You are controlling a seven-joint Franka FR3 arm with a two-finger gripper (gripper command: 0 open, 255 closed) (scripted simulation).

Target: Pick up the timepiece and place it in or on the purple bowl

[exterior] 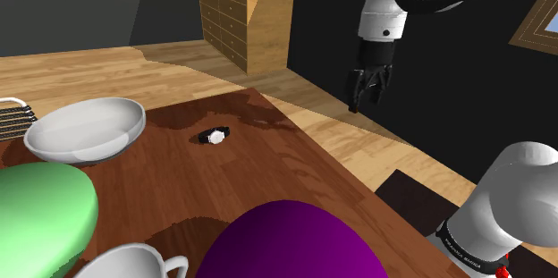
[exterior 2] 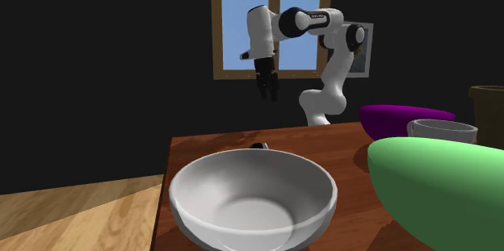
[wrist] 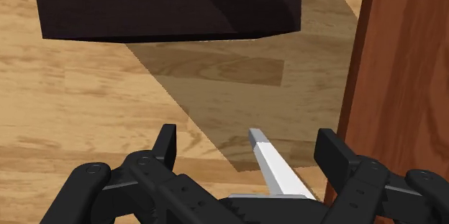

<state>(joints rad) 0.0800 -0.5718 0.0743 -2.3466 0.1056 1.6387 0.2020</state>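
Watch (exterior: 214, 135) lies flat on the brown table (exterior: 268, 169) in the shoulder view, near the white bowl (exterior: 87, 130), purple bowl (exterior: 291, 240) nearer the camera. Gripper (exterior: 367, 84) hangs high, out past the table's edge (well apart from its target), so a reach inward likely comes first. Second exterior view: gripper (exterior 2: 267, 88) up before the window (exterior 2: 270, 15), watch (exterior 2: 258, 145) peeking over the white bowl's rim. Wrist view: fingers (wrist: 167, 143) spread apart, empty, ready for a grab, with wood floor (wrist: 86, 93) below them.
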